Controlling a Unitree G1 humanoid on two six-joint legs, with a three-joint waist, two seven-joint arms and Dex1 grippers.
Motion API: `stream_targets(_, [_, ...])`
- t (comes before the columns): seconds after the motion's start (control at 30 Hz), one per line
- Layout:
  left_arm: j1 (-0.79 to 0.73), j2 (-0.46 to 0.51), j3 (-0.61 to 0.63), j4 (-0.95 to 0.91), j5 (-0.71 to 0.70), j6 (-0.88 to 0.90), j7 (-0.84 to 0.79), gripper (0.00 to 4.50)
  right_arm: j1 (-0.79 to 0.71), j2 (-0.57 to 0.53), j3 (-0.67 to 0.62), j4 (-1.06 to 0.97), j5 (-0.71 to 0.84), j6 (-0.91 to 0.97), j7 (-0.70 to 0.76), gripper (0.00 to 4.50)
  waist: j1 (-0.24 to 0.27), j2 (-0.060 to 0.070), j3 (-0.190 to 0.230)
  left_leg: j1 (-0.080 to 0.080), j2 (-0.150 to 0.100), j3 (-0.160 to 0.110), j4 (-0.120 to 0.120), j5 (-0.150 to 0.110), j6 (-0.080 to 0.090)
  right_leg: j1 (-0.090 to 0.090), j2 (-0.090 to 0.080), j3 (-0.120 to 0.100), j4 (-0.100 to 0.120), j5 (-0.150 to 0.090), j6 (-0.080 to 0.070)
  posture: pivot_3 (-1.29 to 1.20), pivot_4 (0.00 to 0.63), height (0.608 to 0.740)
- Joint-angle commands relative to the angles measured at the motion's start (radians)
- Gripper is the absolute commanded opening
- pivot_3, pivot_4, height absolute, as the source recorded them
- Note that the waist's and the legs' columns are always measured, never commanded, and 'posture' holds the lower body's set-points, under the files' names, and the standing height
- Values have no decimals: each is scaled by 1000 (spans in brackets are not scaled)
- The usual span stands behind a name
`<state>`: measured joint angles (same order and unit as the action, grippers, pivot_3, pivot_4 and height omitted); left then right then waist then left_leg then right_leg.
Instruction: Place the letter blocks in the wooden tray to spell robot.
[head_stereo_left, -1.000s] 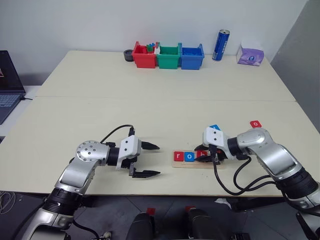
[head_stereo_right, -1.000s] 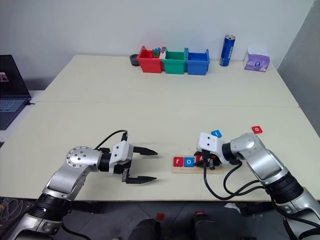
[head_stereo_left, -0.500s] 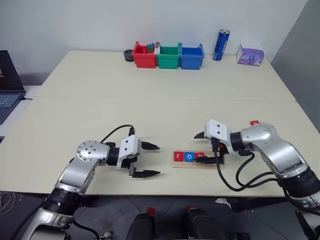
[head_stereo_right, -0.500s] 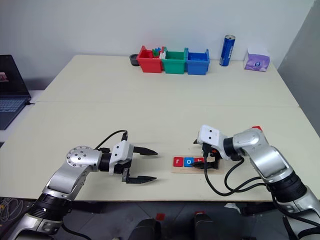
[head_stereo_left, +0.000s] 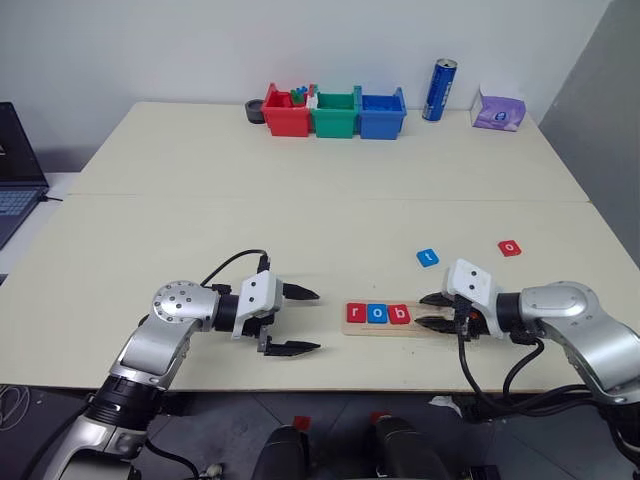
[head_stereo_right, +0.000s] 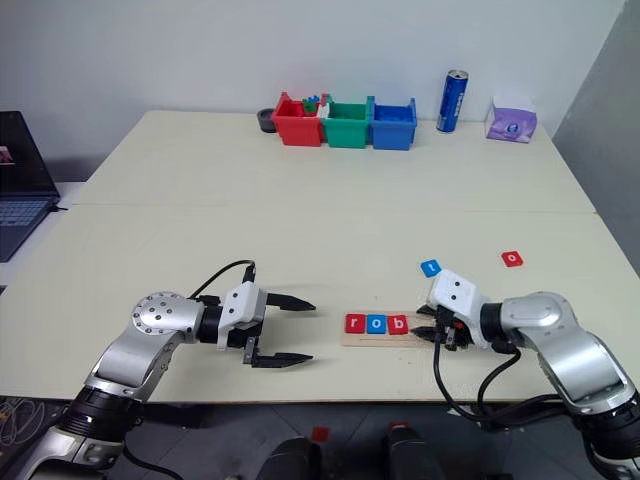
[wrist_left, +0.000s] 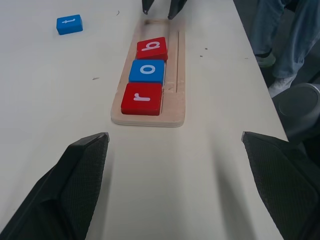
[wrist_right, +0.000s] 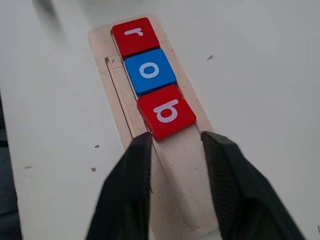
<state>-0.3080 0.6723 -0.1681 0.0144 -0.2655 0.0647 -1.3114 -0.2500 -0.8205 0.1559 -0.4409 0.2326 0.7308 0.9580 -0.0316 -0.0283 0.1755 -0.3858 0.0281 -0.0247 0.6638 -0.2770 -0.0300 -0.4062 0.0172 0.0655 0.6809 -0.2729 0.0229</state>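
Three square tiles, red r (head_stereo_left: 357, 312), blue o (head_stereo_left: 378, 313), red b (head_stereo_left: 399, 314), sat in the pale wooden tray (head_stereo_left: 430, 330); left gripper (head_stereo_left: 291, 320) gaped empty, right gripper (head_stereo_left: 431, 311) narrowly parted at the tray's three o'clock end.

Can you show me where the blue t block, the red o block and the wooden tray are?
blue t block (head_stereo_left: 427, 258), left eye view, on its top face.
red o block (head_stereo_left: 510, 248), left eye view, on its top face.
wooden tray (wrist_left: 178, 75), left wrist view, on its bare grooved edge.
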Motion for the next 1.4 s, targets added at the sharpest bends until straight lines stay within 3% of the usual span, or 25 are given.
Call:
stream_targets(0.03, [-11, 1, 1, 4, 1, -31, -9, 4500, 10, 3, 5, -43, 12, 9, -16, 357, 0, 0, 0, 0, 0, 0, 0, 0, 0, 0, 0, 0, 0, 0, 0, 0, 150, 740])
stream_targets(0.07, [-9, 1, 1, 6, 2, -34, -10, 4500, 12, 10, 5, -55, 27, 19, -15, 31, 0, 0, 0, 0, 0, 0, 0, 0, 0, 0, 0, 0, 0, 0, 0, 0, 150, 740])
stream_targets(0.57, [-15, -3, -3, -14, 1, -16, 1, 4500, -58, 79, 165, -38, -20, 29, -82, 31, 0, 0, 0, 0, 0, 0, 0, 0, 0, 0, 0, 0, 0, 0, 0, 0, 150, 740])
stream_targets(1.4, [12, -3, -1, -9, 2, -34, 4, 4500, -82, 110, 171, -29, -38, 3, -90, 31, 0, 0, 0, 0, 0, 0, 0, 0, 0, 0, 0, 0, 0, 0, 0, 0, 150, 740])
